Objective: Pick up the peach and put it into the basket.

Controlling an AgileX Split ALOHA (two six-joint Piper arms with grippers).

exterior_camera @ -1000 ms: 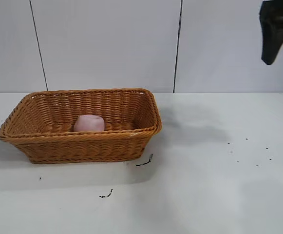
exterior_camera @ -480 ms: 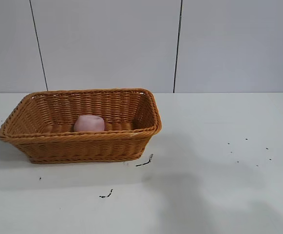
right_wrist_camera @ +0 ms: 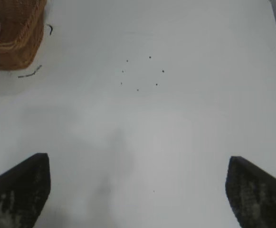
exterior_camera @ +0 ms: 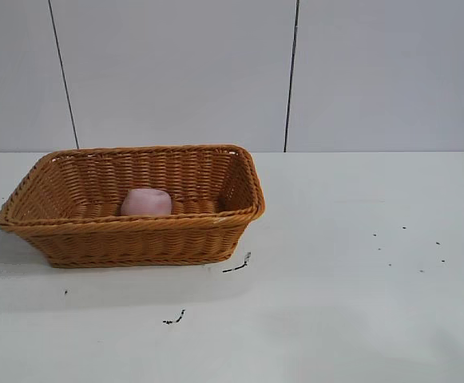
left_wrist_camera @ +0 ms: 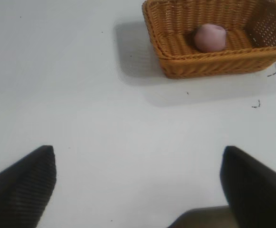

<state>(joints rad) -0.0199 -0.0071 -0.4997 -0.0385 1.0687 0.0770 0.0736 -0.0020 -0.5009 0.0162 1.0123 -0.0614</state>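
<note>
Exterior view: basket (exterior_camera: 136,231) front wall hides peach's (exterior_camera: 146,202) underside

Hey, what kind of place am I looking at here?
Probably a lab or test bench, not a home: a bare white table against plain grey wall panels, holding only a wicker basket with a peach inside.

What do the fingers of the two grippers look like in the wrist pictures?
The left gripper has dark, almost black, wedge-shaped fingers with a fine ribbed texture. The right gripper has similar dark fingers with pale scuffed patches. No cables or markings are visible.
</note>
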